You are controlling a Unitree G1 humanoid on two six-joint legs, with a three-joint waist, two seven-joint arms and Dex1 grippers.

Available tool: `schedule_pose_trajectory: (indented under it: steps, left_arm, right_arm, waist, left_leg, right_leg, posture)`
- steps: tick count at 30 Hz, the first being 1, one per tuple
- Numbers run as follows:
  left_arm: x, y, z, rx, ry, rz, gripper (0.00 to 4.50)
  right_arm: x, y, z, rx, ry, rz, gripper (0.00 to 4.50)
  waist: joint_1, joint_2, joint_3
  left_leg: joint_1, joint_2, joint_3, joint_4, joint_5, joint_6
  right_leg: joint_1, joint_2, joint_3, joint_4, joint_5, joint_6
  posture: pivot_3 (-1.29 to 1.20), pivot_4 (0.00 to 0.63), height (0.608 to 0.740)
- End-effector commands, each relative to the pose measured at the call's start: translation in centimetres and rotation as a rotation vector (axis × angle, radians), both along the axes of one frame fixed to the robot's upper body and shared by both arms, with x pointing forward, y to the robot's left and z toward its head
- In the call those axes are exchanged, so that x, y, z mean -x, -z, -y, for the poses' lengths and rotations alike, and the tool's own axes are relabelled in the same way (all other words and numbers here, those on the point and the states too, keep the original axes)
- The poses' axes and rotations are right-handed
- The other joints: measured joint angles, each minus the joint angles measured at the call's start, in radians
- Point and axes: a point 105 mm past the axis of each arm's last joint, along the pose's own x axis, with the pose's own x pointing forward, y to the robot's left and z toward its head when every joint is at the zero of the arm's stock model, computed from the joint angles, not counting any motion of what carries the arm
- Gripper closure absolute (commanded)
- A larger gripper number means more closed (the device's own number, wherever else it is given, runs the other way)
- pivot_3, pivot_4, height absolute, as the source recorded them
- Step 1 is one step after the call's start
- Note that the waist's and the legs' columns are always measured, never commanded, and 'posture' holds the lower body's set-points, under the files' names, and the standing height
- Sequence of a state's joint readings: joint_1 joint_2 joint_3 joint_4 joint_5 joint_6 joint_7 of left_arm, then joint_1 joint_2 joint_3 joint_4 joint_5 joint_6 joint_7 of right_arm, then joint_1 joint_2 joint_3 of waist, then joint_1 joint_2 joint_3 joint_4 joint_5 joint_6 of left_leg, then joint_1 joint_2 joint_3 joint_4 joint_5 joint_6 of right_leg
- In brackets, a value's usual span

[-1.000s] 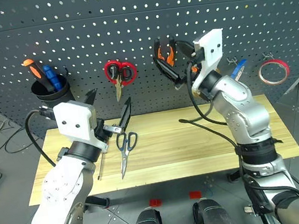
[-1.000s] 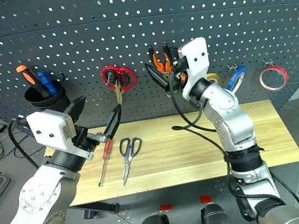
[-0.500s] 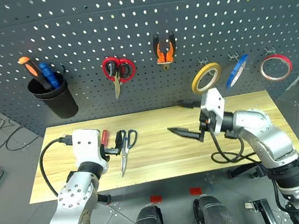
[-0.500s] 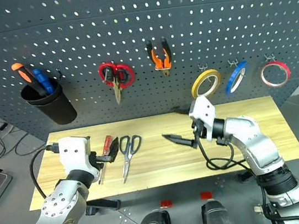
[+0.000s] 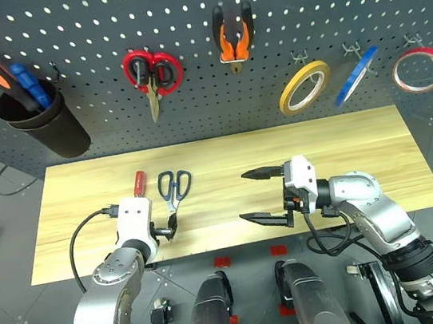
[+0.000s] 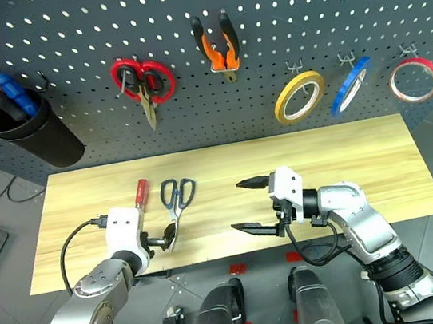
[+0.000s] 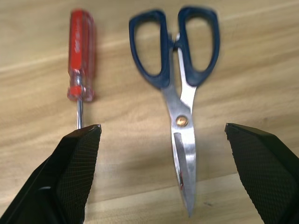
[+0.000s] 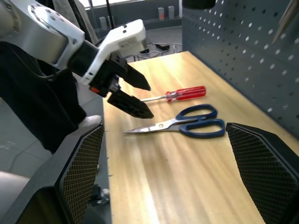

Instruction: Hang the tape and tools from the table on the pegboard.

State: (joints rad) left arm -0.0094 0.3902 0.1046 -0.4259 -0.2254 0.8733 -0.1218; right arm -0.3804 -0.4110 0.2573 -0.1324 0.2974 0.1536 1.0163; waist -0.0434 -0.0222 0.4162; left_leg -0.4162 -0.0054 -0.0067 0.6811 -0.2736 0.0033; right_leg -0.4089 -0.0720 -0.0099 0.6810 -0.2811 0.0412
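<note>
Both arms have come down from the pegboard to the table since the earlier picture, and I see nothing in either of them.

At the far left a black cup hangs on the board with an orange and a blue screwdriver inside. My left gripper is low over the front edge, jaws wide and empty; the blue-handled scissors lie between its fingers, tips toward it, and the red screwdriver lies just beside the left finger. I cannot tell if a finger touches the shaft. Red scissors hang above. The pliers hang on the board. My right gripper points left above the table centre, wide open, well apart from the tools. The yellow roll, the blue roll and the red tape hang at the right.
</note>
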Motion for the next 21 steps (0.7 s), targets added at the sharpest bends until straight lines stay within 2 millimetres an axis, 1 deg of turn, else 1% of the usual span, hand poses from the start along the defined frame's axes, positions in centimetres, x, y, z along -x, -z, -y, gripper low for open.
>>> schedule_pose_trajectory:
  steps: [1,3,6,10,14,17,21]
  left_arm:
    - [0.0,0.5,0.0,0.049,0.004,-0.024,0.00]
    - [-0.1,0.5,0.2,0.053,0.029,-0.029,0.00]
    - [-0.7,0.3,-0.3,0.036,0.059,-0.031,0.00]
    - [-1.3,0.4,-0.8,0.039,0.073,-0.041,0.00]
    - [-2.2,0.4,-0.8,0.026,0.103,-0.042,0.00]
    - [-2.7,0.5,-0.5,0.027,0.139,-0.051,0.54]
    - [-3.1,0.4,-0.1,0.028,0.176,-0.051,1.76]
  right_arm:
    - [0.7,-1.0,-0.8,-0.031,-0.021,0.028,0.02]
    - [0.6,-1.0,-0.9,-0.031,-0.012,0.025,0.02]
    - [0.2,-0.9,-0.8,-0.033,0.008,0.011,0.02]
    - [0.1,-0.9,-0.9,-0.040,0.023,-0.004,0.02]
    - [-0.2,-0.9,-0.9,-0.045,0.043,-0.016,0.02]
    - [-0.6,-1.2,-1.0,-0.055,0.065,-0.036,0.00]
    - [-1.1,-1.7,-1.1,-0.072,0.096,-0.057,0.00]
  waist:
    - [-0.002,0.000,0.011]
    - [-0.002,0.000,0.019]
    - [-0.002,0.000,0.032]
    - [-0.004,0.001,0.039]
    - [-0.006,0.000,0.048]
    - [-0.006,0.001,0.055]
    - [-0.008,0.003,0.057]
  left_leg:
    - [0.000,0.000,0.000,0.000,0.000,0.000]
    - [-0.001,0.000,0.000,0.000,0.000,0.000]
    - [-0.001,0.000,0.000,0.000,0.001,-0.001]
    - [-0.001,0.000,0.000,-0.001,0.001,-0.003]
    - [-0.001,0.000,0.001,-0.002,0.002,-0.003]
    - [-0.001,0.000,0.001,-0.002,0.002,-0.004]
    - [-0.001,0.000,0.002,-0.003,0.003,-0.005]
  right_leg:
    - [0.000,0.000,0.000,0.000,0.000,0.000]
    - [-0.001,0.000,0.000,0.000,0.000,0.000]
    - [-0.001,0.000,-0.001,0.000,0.000,0.000]
    - [-0.002,0.000,-0.001,0.001,0.000,0.000]
    - [-0.002,0.000,-0.001,0.000,0.000,0.000]
    - [-0.003,0.000,-0.001,0.001,0.000,0.000]
    - [-0.004,0.000,-0.001,0.000,0.000,0.000]
  posture:
    - [-0.10,0.522,0.740]
    - [-0.10,0.535,0.740]
    - [-0.10,0.542,0.740]
    - [-0.10,0.545,0.740]
    - [-0.10,0.554,0.740]
    - [-0.11,0.558,0.740]
    - [-0.11,0.560,0.740]
